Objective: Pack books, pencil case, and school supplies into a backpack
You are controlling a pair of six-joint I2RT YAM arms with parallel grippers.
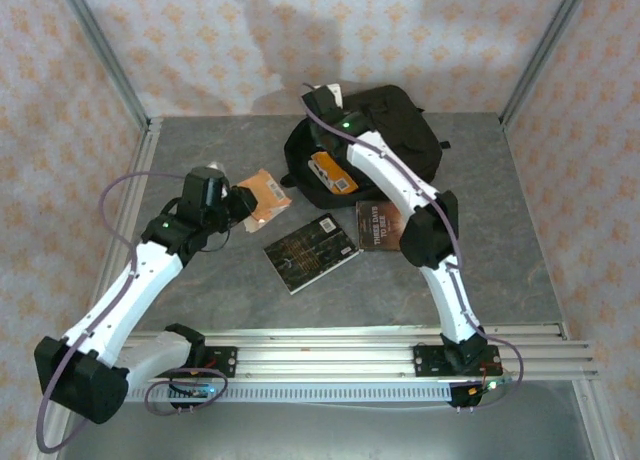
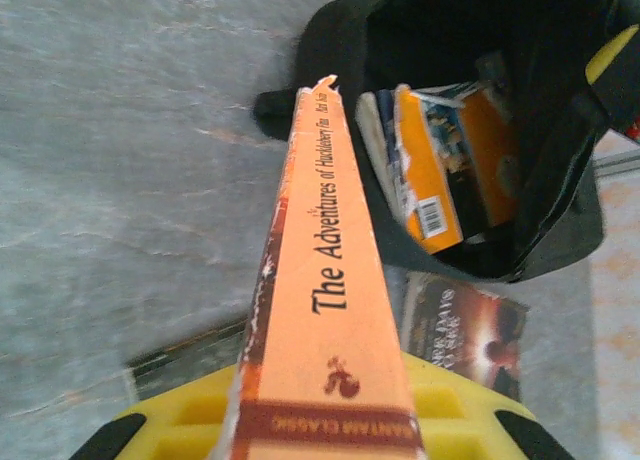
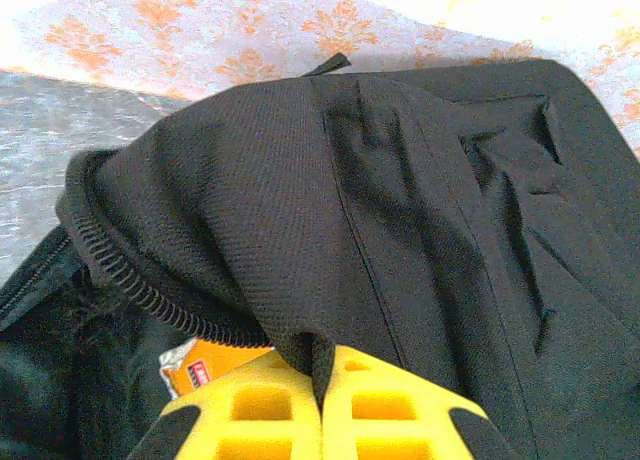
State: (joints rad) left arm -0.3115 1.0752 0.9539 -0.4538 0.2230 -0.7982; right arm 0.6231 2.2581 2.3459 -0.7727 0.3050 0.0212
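Your backpack [image 1: 400, 130] lies open at the far side of the table [image 1: 200, 150], mouth facing the arms, and one orange-covered book [image 1: 333, 172] is already inside it with others. The right gripper [image 3: 320, 380] is pinched together on the fabric at the bag's rim, lifting the flap so the opening stays wide. Just left of the bag, the left gripper [image 1: 240, 198] is clamped on an orange paperback [image 2: 330, 280], spine aimed at the opening, so that book looks to be next in. On the table nearer the arms lie a black-covered book [image 1: 310, 252] and, beside it, a dark brown book [image 1: 376, 223] partly under the right arm. You have more than four books to count: several packed, one in hand, two waiting. Whether any smaller supplies sit in the dark interior cannot be told; roughly half of the books are done.
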